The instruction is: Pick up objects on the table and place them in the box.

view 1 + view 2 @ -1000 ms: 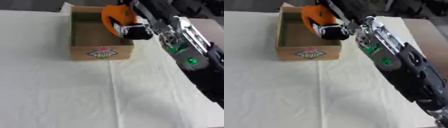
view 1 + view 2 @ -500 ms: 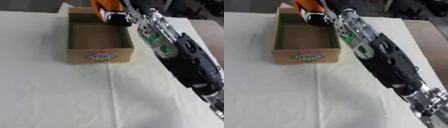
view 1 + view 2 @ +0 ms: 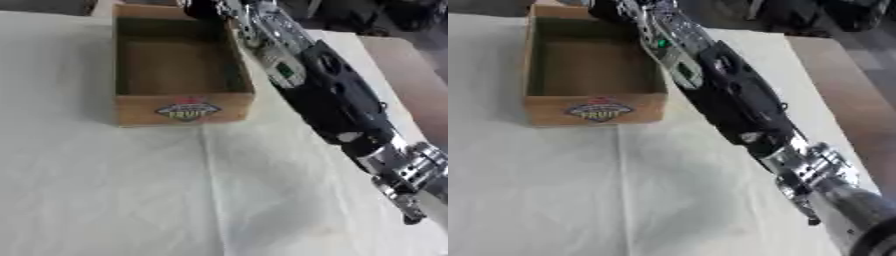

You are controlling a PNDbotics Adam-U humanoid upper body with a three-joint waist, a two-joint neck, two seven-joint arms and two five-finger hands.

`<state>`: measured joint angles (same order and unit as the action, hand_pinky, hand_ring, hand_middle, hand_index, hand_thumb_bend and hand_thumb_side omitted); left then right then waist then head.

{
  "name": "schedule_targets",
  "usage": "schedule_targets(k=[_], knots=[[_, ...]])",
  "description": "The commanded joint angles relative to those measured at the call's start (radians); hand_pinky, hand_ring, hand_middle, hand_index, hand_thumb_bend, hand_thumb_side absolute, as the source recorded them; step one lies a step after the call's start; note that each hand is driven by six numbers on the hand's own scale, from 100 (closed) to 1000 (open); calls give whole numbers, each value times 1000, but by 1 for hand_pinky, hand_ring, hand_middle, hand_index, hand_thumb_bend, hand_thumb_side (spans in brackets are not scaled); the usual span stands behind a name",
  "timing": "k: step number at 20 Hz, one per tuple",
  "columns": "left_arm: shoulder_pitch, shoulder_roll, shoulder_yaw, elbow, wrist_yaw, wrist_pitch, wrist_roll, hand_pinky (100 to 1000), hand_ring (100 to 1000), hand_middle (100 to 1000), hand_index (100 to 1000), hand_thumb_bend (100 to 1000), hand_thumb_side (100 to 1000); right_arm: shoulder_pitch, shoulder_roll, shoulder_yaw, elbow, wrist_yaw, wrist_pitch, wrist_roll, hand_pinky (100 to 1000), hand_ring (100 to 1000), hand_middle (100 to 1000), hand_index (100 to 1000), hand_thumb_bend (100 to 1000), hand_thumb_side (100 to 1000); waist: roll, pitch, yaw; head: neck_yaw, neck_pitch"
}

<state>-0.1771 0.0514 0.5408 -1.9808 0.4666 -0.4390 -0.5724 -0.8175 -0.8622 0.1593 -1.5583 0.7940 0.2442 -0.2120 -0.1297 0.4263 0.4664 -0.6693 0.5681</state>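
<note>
r arm [image 3: 324, 95] spans box [image 3: 184, 111] far-r rim; hand off top edge.

My right arm [image 3: 324, 95] lies along the right wall of the box [image 3: 182, 108] and blocks that side. I see open cloth [image 3: 105, 190] left and in front.

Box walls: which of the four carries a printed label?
The near wall of the box, the one facing the camera: its outer face bears a diamond-shaped label reading FRUIT. The other three show only plain brown inner faces.
</note>
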Motion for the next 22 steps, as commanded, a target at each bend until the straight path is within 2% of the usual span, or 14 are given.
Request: schedule_targets(k=[1, 6, 11, 14, 19, 22], knots=[[-1, 7, 11, -19, -13, -11, -3, 430, 529, 588, 609, 167, 779, -14, -49, -6, 29, 1, -23, -36, 700, 532, 301, 484, 100, 233, 1, -14, 6, -25, -20], [-6, -1, 14, -19, -24, -17, -5, 429, 529, 587, 608, 167, 777, -5, -58, -4, 88, 31, -62, -30, 700, 544, 308, 492, 100, 228, -12, -2, 25, -55, -29], [-17, -8, 11, -19, -29, -12, -9, 429, 528, 587, 607, 165, 776, 3, -65, 4, 150, 64, -108, 25, 702, 567, 317, 499, 100, 222, -19, 8, 36, -69, -32], [-18, -11, 10, -19, -31, -13, -12, 429, 528, 588, 606, 165, 777, 6, -75, 6, 167, 109, -156, 85, 700, 582, 327, 483, 100, 205, -19, 11, 41, -80, -32], [-3, -17, 12, -19, -30, -31, -16, 429, 528, 588, 604, 169, 779, 9, -105, -14, 171, 164, -286, 233, 701, 605, 360, 521, 100, 218, -14, 17, 67, -120, -33], [4, -19, 14, -19, -31, -41, -16, 429, 528, 588, 604, 169, 779, 5, -109, -26, 168, 172, -321, 266, 701, 605, 360, 521, 100, 218, -13, 19, 70, -126, -33]])
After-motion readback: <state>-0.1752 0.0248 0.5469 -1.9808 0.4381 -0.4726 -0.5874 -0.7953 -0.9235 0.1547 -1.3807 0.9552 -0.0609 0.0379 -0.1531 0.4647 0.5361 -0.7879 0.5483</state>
